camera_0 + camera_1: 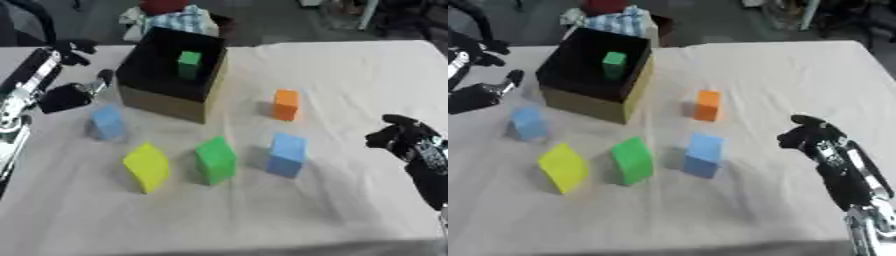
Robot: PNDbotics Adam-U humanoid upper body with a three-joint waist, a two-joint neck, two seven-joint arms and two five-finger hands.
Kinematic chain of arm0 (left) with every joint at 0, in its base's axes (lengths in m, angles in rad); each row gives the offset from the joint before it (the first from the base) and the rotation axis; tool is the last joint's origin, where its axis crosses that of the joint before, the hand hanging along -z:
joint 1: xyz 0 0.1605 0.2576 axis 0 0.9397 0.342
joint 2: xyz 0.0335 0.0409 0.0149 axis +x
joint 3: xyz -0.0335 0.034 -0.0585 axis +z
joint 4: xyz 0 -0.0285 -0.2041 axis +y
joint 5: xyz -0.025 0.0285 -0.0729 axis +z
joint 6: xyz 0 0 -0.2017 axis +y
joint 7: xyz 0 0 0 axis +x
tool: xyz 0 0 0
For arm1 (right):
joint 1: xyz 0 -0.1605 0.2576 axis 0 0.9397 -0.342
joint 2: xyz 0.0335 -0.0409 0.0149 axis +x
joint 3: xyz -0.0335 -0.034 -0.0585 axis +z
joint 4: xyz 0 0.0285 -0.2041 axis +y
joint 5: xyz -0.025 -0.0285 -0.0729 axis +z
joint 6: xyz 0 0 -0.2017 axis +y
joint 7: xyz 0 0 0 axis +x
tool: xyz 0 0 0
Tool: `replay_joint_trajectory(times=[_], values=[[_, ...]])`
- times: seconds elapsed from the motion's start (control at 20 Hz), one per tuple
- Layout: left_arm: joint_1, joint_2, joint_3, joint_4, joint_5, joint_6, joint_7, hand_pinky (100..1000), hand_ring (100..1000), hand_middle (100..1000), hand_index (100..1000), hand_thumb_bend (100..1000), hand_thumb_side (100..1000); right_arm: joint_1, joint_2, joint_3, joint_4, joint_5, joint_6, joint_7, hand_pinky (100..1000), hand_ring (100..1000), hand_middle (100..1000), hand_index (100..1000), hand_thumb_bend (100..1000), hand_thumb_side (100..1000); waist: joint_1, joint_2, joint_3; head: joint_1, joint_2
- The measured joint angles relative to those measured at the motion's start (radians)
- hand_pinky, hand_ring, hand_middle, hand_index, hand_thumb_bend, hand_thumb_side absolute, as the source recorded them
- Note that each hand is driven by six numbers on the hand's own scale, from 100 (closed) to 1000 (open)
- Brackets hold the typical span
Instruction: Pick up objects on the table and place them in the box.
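One green block point(189, 64) already stands inside the dark box point(166, 95) at the far left of the white-clothed tabletop point(350, 75), so by this showing the task is just begun. Five blocks remain outside it: a small blue one point(108, 122) just beside the box, a yellow one point(146, 166), a larger green one point(215, 160), a second blue one point(286, 154) and an orange one point(285, 104). Left robot hand point(70, 95) hovers beside the box near the small blue block and right robot hand point(811, 137) hangs at the right edge, both with fingers open and holding nothing.
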State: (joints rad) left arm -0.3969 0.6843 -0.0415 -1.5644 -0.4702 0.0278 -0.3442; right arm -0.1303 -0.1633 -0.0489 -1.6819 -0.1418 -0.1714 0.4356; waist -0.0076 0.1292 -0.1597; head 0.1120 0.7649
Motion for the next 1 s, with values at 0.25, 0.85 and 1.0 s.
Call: replay_joint_trajectory(times=[0.25,0.85,1.0], values=[[-0.104,0.067,-0.085,0.138,-0.064,-0.053,-0.148,848,778,817,931,505,555,0.007,-0.001,0.0,0.005,0.001,0.001,0.002,731,713,583,815,100,709,0.004,0.0,-0.001,0.0,0.0],[-0.232,0.041,-0.175,0.4,-0.161,-0.123,-0.262,843,779,823,931,544,602,0.008,-0.008,0.0,0.005,0.002,0.001,0.006,731,712,582,815,100,711,0.005,-0.002,-0.002,-0.005,0.0],[-0.241,0.024,-0.183,0.433,-0.188,-0.131,-0.264,844,781,826,932,546,602,0.008,-0.008,0.0,0.006,0.003,0.001,0.006,731,712,582,815,100,711,0.005,-0.002,-0.002,-0.006,0.0]])
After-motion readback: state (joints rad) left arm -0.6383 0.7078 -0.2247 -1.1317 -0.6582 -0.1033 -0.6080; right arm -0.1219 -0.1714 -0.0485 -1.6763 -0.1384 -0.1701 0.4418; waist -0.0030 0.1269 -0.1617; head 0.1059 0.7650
